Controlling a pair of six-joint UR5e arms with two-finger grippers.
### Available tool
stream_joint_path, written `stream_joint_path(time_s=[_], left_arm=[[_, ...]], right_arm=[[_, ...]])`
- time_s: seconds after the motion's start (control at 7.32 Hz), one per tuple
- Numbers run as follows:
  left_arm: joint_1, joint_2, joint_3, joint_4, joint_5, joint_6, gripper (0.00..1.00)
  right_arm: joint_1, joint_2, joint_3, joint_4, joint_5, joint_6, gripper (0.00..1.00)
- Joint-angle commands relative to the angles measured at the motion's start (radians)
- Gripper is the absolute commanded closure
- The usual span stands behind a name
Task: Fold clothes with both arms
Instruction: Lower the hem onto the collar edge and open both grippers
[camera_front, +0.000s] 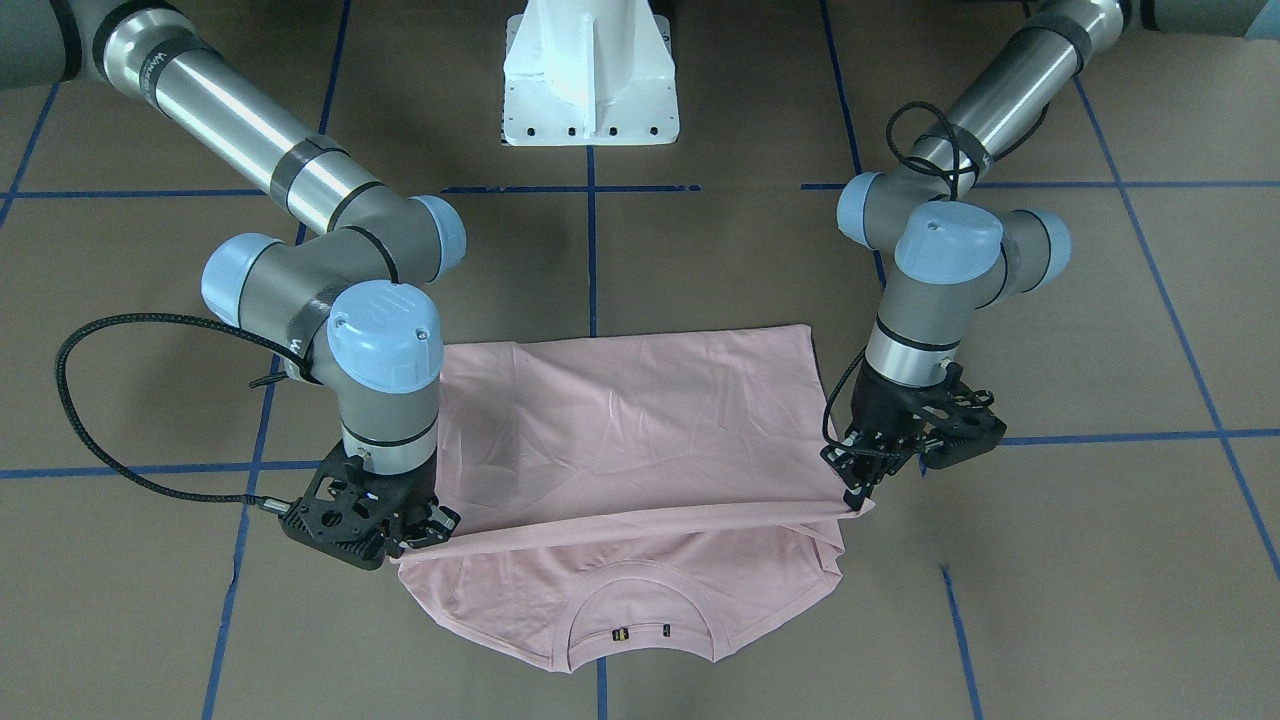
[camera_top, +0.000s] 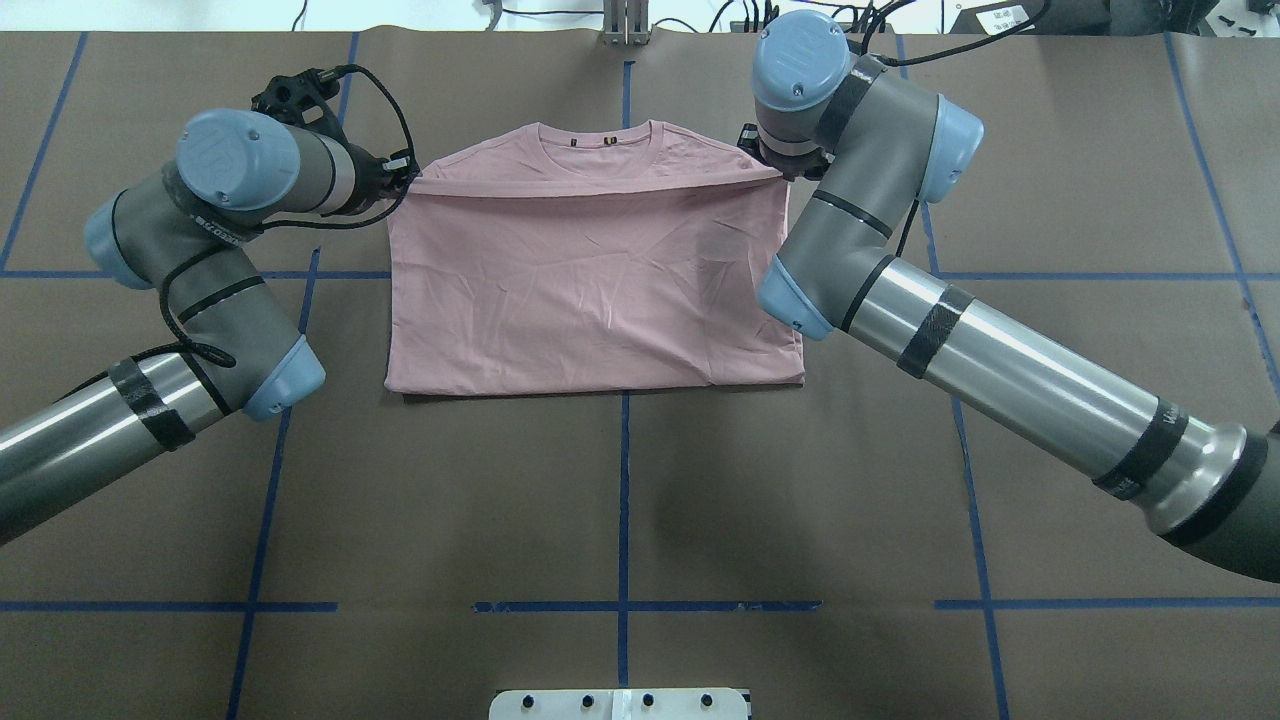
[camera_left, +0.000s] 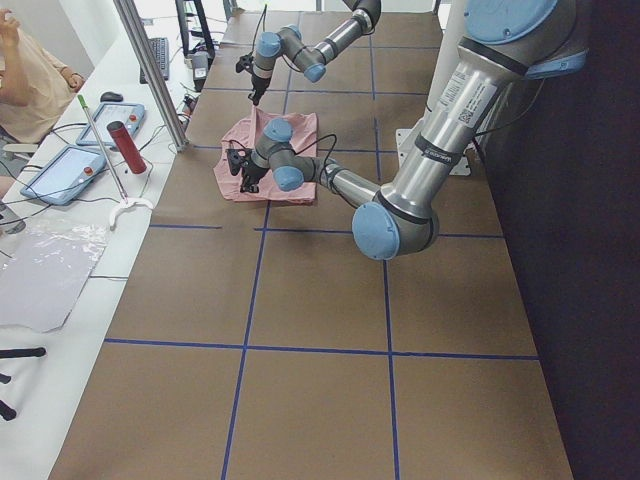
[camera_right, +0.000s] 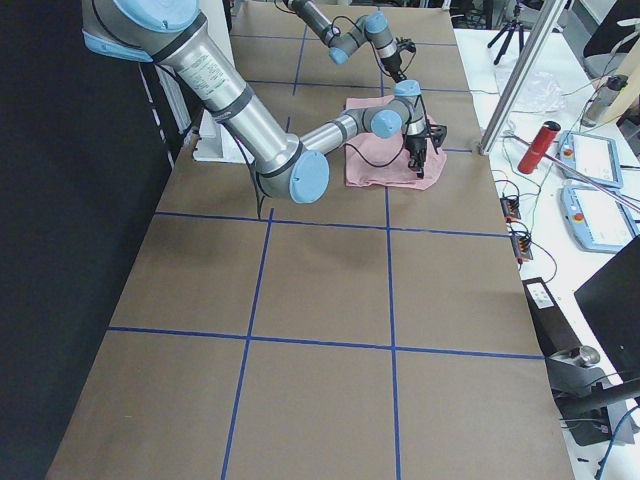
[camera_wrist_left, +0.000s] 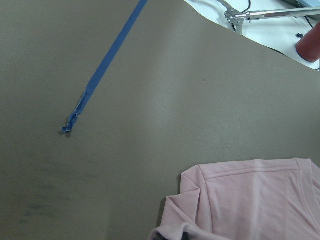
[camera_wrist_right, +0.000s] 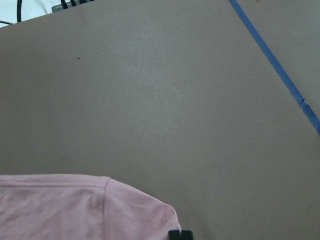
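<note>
Two grippers, one hem (camera_front: 650, 520) | front view: left gripper (camera_front: 858, 492) and right gripper (camera_front: 428, 524) each pinch one end of the doubled-over T-shirt (camera_front: 640, 410), hem taut crosswise just short of the collar (camera_front: 640, 600) | overhead: hem parallels collar, neither gripper nearer | wrist views: shirt corners only.

Pink T-shirt (camera_left: 300, 133) between near left arm (camera_left: 412, 185) and far right arm (camera_left: 322, 42)

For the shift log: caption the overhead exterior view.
Left gripper and right gripper hold the pink T-shirt, hem folded up near its collar.
</note>
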Motion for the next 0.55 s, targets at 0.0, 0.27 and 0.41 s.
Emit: stream_joint_path(time_s=[0.0,0.27,0.41], left_arm=[[0.001,-0.005,0.012,0.0,0.002,0.0,1.0],[0.001,-0.028,0.044,0.0,0.002,-0.002,1.0],[0.003,-0.031,0.05,0.0,0.002,-0.002,1.0]], right_arm=[[0.006,0.013,-0.031,0.017,-0.003,-0.017,1.0],[0.017,0.039,-0.051,0.015,-0.032,-0.058,1.0],[0.017,0.044,-0.078,0.017,-0.034,-0.06,1.0]])
